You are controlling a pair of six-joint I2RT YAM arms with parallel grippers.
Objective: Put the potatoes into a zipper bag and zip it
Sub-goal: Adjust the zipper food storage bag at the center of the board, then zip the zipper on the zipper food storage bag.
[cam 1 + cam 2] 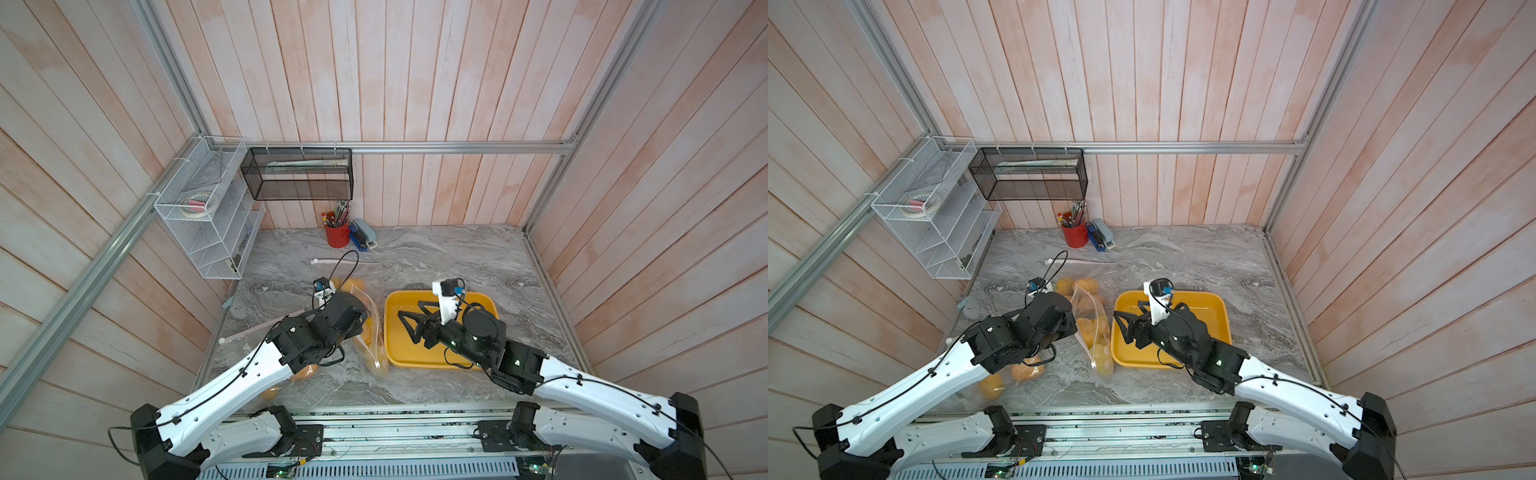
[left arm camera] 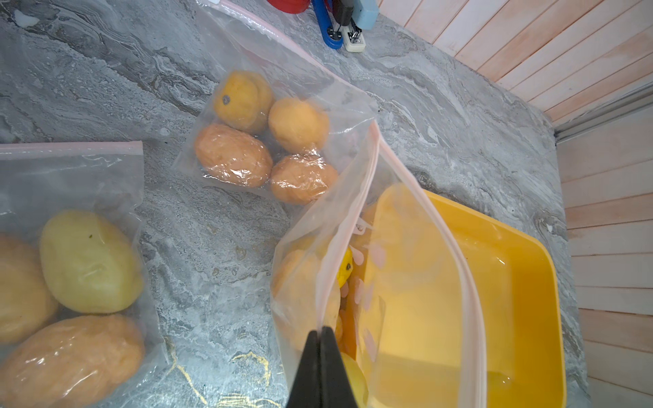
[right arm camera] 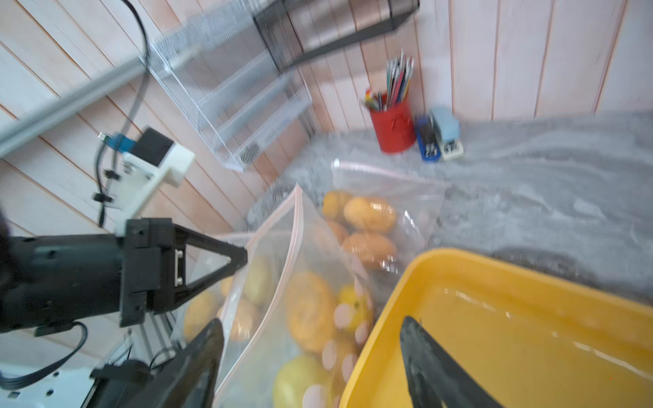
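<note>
So the tray (image 1: 1212, 324) sits right of middle on the tabletop (image 1: 1183, 257), a bag (image 1: 1082, 297) of potatoes (image 1: 1102, 359) just left of it, two more further left, pen cup (image 1: 1074, 236) and staplers (image 1: 1100, 237) at the back.

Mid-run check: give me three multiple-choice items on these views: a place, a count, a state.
1. The right gripper hangs over: A the yellow tray; B the red pen cup; C the wire rack.
2. Potatoes showing in the bag nearest the staplers: A one; B four; C nine.
3. The left gripper is: A open over bare table; B shut on a potato; C shut on the open bag's rim.
1 A: its open jaws stand above the tray in a top view.
2 B: four show through the plastic in the left wrist view.
3 C: its tips pinch the pink zip edge.
</note>
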